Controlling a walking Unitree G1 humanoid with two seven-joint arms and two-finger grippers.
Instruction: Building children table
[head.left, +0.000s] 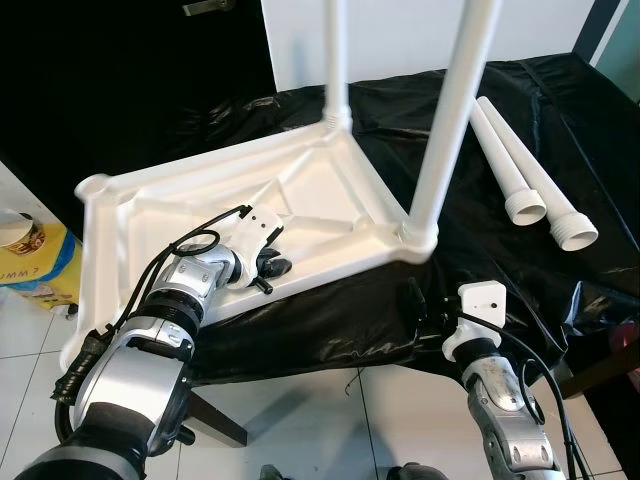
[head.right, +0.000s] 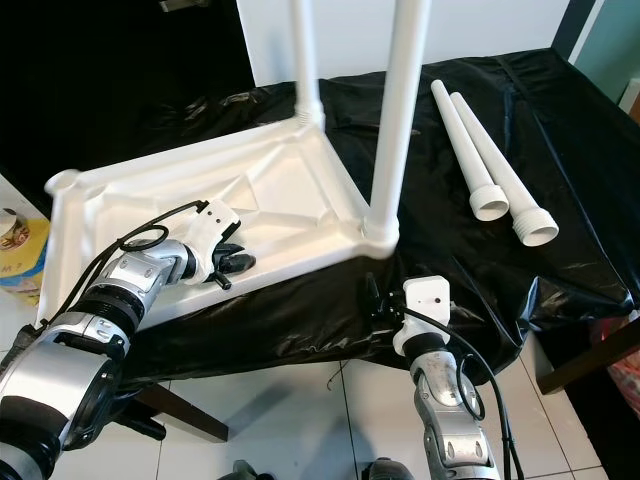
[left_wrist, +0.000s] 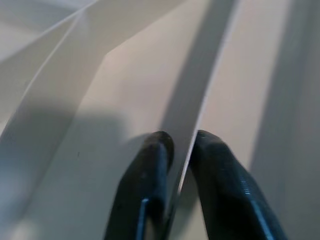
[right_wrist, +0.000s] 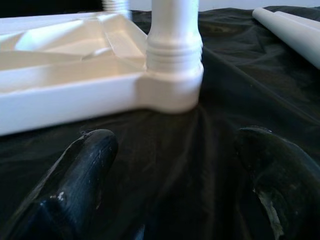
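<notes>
Left eye view: a white plastic tabletop (head.left: 300, 200) lies upside down on a black sheet (head.left: 560, 140) spread over a work surface. Two white legs stand upright in its corners, the near leg (head.left: 450, 110) by the right front corner and the far leg (head.left: 336, 60) behind it. Two loose legs (head.left: 525, 170) lie side by side on the sheet, well apart from the tabletop, threaded ends toward the robot. The left gripper (head.left: 268, 268) sits on the underside of the tabletop near its front edge. The right gripper (head.left: 415, 300) hangs at the sheet's front edge, just below the corner with the near leg. At the left edge stands a yellow package (head.left: 35, 262) with blue letters, too cropped to read.

Right eye view: the same scene, with an empty corner socket (head.right: 62, 182) at the tabletop's far left.

Left wrist view: two black fingertips (left_wrist: 155, 150) pinch a thin white rib (left_wrist: 197, 120) of the tabletop between them, nearly closed on it.

Right wrist view: two black fingers (right_wrist: 85, 170) spread wide apart with nothing between them, over the black sheet. Ahead stands the near leg's ringed base (right_wrist: 174, 45) seated in the corner; the two loose legs show at the upper right.
</notes>
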